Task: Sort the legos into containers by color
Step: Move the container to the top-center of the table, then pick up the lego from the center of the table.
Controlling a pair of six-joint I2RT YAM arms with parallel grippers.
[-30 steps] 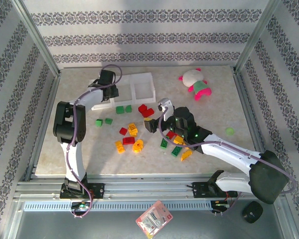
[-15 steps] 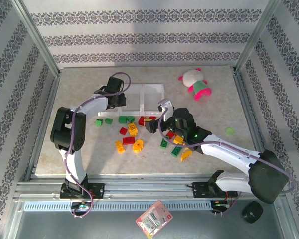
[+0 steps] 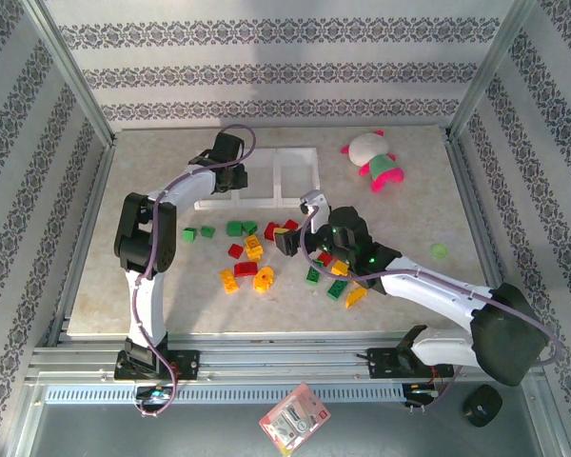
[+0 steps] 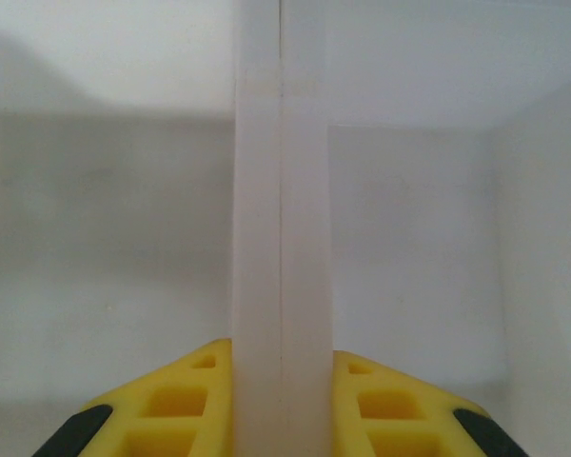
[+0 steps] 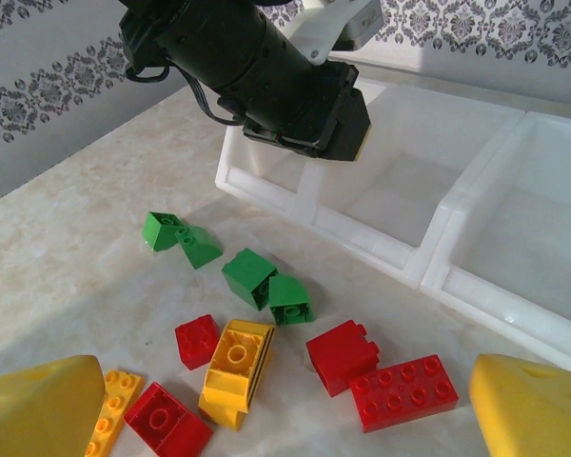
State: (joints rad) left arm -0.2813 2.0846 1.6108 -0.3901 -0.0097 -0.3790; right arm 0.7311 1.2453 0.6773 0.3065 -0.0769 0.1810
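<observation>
Clearly, the coming move belongs to the right hand point(image 5: 285, 419), because the small chunky plastic bricks point(image 5: 236, 360) in red, yellow and green lie just below it and a little ahead of it, scattered on the pale marbled surface point(image 5: 86, 200). Its yellow fingers point(image 5: 38, 405) stand wide apart and nothing is between them. The most convenient piece is, I think, the red flat brick with eight studs point(image 5: 404, 386). It rests just ahead of the hand, nearer to the finger at the right side of the right wrist view, and a red cube-like brick point(image 5: 343, 354) sits just beside it. The long axis of the red flat brick runs nearly from one finger to the other. So I judge that the hand must either turn about a quarter or take the brick by its short ends.

Beyond the bricks, further ahead of the right hand, stands the translucent white plastic tray point(image 5: 352, 231) of joined square compartments. The compartments that I can see hold no brick yet. The left hand point(image 4: 282, 409) is at this tray. In the left wrist view a dividing wall of the tray rises straight between its two yellow fingers, which press on the wall from both sides, so this hand is clamped on the tray. The right hand is therefore the free one, and the nearer one, for picking.
</observation>
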